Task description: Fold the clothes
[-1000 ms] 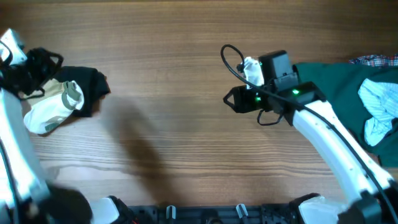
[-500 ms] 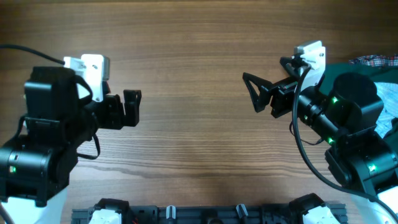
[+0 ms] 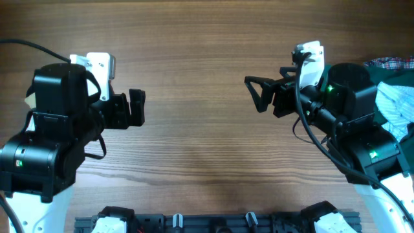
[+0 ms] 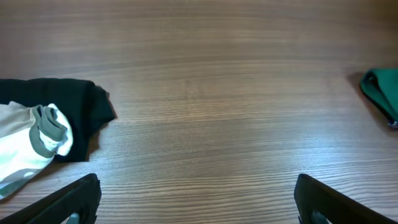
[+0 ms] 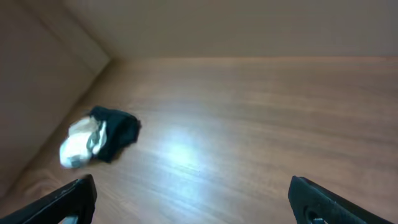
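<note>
The overhead view shows both arms raised above the wooden table and facing each other across its bare middle, the left gripper and the right gripper well apart. From above the left arm covers nearly all of the table's left end, and only a pale sliver shows beside its housing. The left wrist view shows what lies there: a small cream-white garment with olive-green cuffs, bunched up and lying partly on a crumpled black garment, touching it. The same view catches a corner of a dark green garment at the far right edge. Its fingertips sit at the two lower corners of that picture, so the left jaws are spread wide with nothing between them. The right wrist view looks across the table and shows the same cream-white and black heap, small and blurred, near the table's far left edge, the cream piece in front. Its fingertips also stand at the lower corners, so the right jaws are spread wide and empty too. Only the overhead view shows the heap at the right end behind the right arm: the dark green garment, a pale-blue striped garment lying on it, and a plaid garment at the edge above.
</note>
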Controlling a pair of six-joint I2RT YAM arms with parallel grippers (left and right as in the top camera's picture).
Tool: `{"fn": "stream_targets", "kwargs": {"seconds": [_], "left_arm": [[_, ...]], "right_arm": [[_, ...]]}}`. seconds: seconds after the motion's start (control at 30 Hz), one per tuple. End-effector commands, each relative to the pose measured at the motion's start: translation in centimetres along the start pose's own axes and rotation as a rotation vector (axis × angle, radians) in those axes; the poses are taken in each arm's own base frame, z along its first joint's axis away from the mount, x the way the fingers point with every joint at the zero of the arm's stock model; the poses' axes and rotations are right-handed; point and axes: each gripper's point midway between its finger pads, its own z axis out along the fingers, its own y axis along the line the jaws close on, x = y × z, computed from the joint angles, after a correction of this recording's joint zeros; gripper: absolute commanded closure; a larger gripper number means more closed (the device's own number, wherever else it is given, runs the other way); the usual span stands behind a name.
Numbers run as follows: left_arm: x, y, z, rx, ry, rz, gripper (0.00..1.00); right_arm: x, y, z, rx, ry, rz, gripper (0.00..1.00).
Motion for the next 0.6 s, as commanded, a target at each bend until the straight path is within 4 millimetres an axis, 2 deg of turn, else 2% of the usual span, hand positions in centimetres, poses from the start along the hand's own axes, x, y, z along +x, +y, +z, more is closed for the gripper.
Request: {"fn": "stream_targets", "kwargs": {"seconds": [0.0,0.07,0.13,0.17,0.23,0.33,0.5,0.57], "left_arm": [[-0.1,0.1,0.0,-0.012,-0.004,-0.006,0.00],[-0.1,0.1,0.0,-0.012,-0.004,-0.006,0.00],[-0.1,0.1,0.0,-0.012,-0.004,-0.006,0.00],[-0.1,0.1,0.0,-0.012,-0.004,-0.006,0.00],[-0.1,0.1,0.0,-0.012,-0.004,-0.006,0.00],[-0.1,0.1,0.0,-0.012,-0.004,-0.006,0.00],[-0.1,0.1,0.0,-0.012,-0.004,-0.006,0.00],[-0.1,0.1,0.0,-0.012,-0.004,-0.006,0.00]], "right_arm": [[-3.2,-1.6,-3.3,0.113,-0.161,0.008,0.01],[-3.9,-2.5,-6.4,0.195,-0.236,-0.022,0.01],[-3.7,-2.9,-9.6,0.259,-0.280,-0.073,0.00],[-3.1,-3.3,-11.2,0.302,-0.290,-0.096,0.01],[-1.8,-4.6,-12.8,0.383,-0.298,-0.103,0.00],[2.0,-7.4,-12.8,0.493,-0.264,-0.084,0.00],[9.2,-10.8,-9.2,0.504,-0.271,-0.067,0.01],[11.3,-11.7,-8.4,0.496,-0.290,-0.031,0.01]]}}
